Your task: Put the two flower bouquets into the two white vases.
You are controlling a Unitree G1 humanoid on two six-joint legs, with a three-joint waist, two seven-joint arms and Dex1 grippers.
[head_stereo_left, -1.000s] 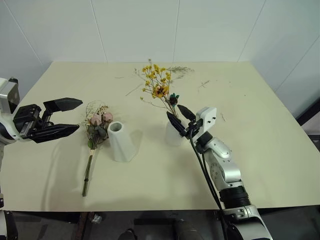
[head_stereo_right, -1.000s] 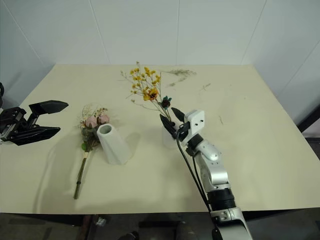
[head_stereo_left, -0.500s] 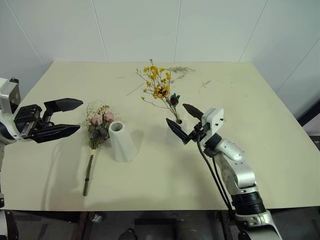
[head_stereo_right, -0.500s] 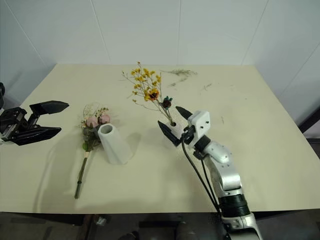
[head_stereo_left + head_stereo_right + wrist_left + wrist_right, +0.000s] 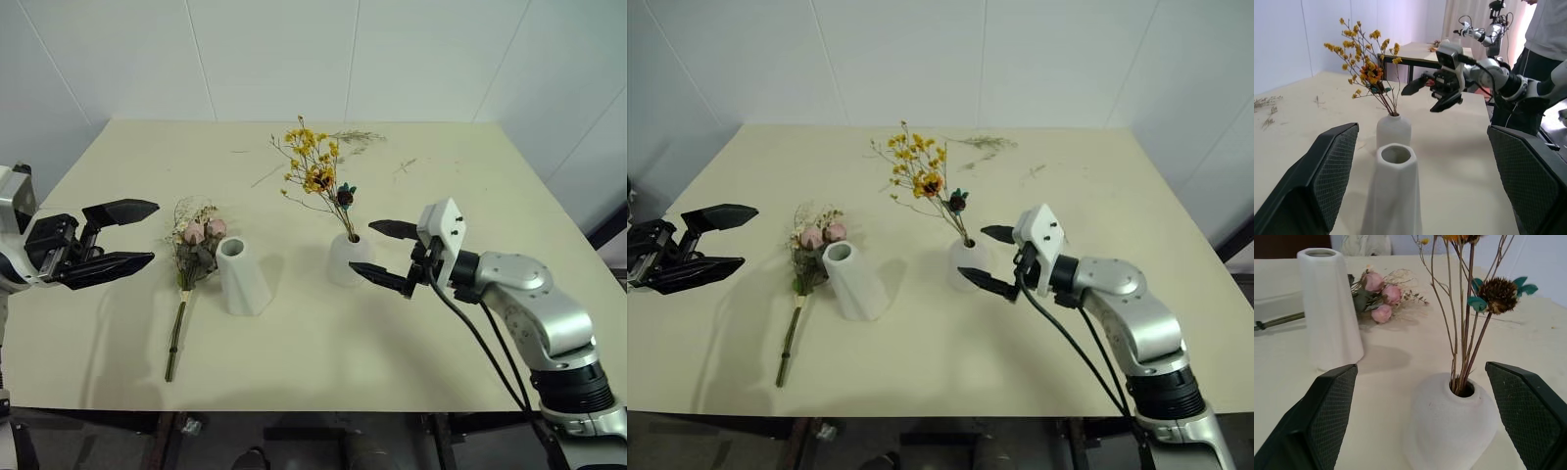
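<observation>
The yellow bouquet [image 5: 315, 171] stands upright with its stems in the short rounded vase [image 5: 345, 264] near the table's middle. My right gripper [image 5: 361, 250] is open just right of that vase, holding nothing, its fingers [image 5: 1327, 411] on either side of the vase [image 5: 1449, 428] without touching it. The tall cone vase [image 5: 241, 279] stands empty further left. The pink rose bouquet [image 5: 196, 240] lies flat on the table beside it, stems toward the front edge. My left gripper [image 5: 154, 232] hovers open left of the roses, pointing at the cone vase [image 5: 1396, 191].
Loose dried twigs [image 5: 355, 135] lie scattered at the table's far side. White wall panels rise behind the table [image 5: 490, 196]. In the left wrist view a person [image 5: 1547, 29] stands beyond the table's right side, with another table and arm behind.
My right gripper has opened wider, drawn back to the right from the rounded vase and swung to point left, leaving the yellow bouquet standing in it. The left gripper has stayed put.
</observation>
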